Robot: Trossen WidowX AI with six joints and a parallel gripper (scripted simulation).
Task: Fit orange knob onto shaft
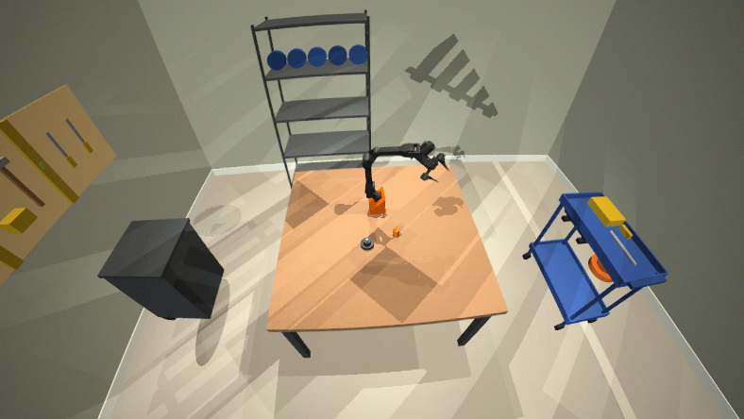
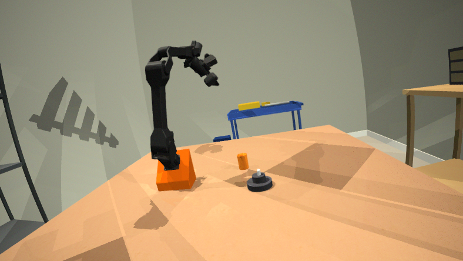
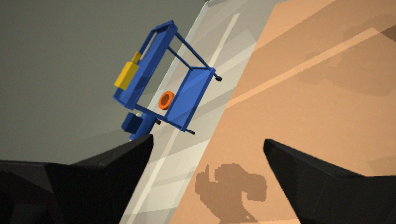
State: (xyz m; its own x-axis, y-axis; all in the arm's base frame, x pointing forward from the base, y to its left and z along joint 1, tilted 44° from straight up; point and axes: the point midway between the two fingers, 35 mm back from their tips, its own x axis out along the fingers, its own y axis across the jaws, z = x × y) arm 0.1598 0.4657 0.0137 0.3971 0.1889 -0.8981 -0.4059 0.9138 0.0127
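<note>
The orange knob [image 1: 396, 232] [image 2: 242, 161] stands on the table, in the top view to the right of and a little behind the pedestal. The dark round pedestal [image 1: 366, 245] [image 2: 259, 186] sits on the table with the short silver shaft [image 2: 258, 171] pointing up from its middle. The shaft's flat side cannot be made out. The knob's underside and hole are hidden. My gripper [image 1: 443, 174] [image 3: 208, 141] is open and empty, high above the table's back right part, well away from the knob. Neither knob nor pedestal shows in the wrist view.
The arm's orange base block [image 1: 377, 204] [image 2: 174, 174] stands on the wooden table [image 1: 322, 291] [image 2: 207, 233] behind the knob and pedestal. A blue cart [image 1: 565, 273] [image 3: 192, 95] stands off the table's right side. A shelf rack [image 1: 322, 110] stands behind the table, and a dark cabinet [image 1: 145, 249] to its left.
</note>
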